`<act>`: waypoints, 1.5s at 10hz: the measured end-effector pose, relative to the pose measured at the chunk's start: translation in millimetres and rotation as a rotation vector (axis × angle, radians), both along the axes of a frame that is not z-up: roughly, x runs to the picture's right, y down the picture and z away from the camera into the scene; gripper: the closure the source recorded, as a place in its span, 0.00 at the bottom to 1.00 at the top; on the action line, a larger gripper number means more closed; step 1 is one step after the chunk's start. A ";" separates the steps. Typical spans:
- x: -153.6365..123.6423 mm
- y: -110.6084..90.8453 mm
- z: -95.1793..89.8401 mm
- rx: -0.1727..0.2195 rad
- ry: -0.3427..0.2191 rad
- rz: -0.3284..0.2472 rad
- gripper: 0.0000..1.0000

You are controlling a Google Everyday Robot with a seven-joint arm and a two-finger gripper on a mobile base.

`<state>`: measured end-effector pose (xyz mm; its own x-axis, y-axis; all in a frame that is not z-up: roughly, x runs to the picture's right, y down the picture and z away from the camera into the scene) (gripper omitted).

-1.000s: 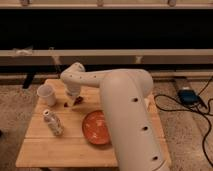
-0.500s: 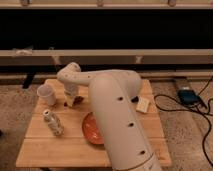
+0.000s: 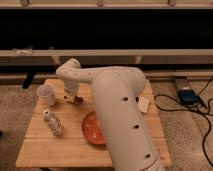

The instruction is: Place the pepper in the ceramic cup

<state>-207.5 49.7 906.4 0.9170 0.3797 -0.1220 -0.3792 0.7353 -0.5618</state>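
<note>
The white ceramic cup (image 3: 46, 94) stands upright at the table's far left. My gripper (image 3: 70, 95) hangs low over the table just right of the cup, at the end of the white arm (image 3: 117, 110) that reaches in from the front. A small dark red pepper (image 3: 78, 99) shows at the gripper's lower right, close to the tabletop. I cannot tell whether it is held or lying on the wood.
A white patterned bottle (image 3: 52, 123) stands at the front left of the wooden table (image 3: 60, 150). An orange bowl (image 3: 91, 129) sits mid-table, partly hidden by the arm. A small white object (image 3: 144, 104) lies at the right edge. A blue device (image 3: 187, 95) and cables lie on the floor to the right.
The gripper has hardly moved, with the pepper still beside it. The arm's body has swung left and covers more of the orange bowl.
</note>
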 end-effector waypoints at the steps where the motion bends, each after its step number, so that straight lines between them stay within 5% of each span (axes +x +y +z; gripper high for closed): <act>1: -3.5 -4.9 -10.4 0.001 0.004 0.023 1.00; 8: -68.2 -42.7 -74.6 0.033 -0.072 0.133 1.00; 12: -56.8 -49.3 -67.9 0.043 -0.036 0.186 1.00; 15: -52.9 -57.6 -70.0 0.050 -0.061 0.252 1.00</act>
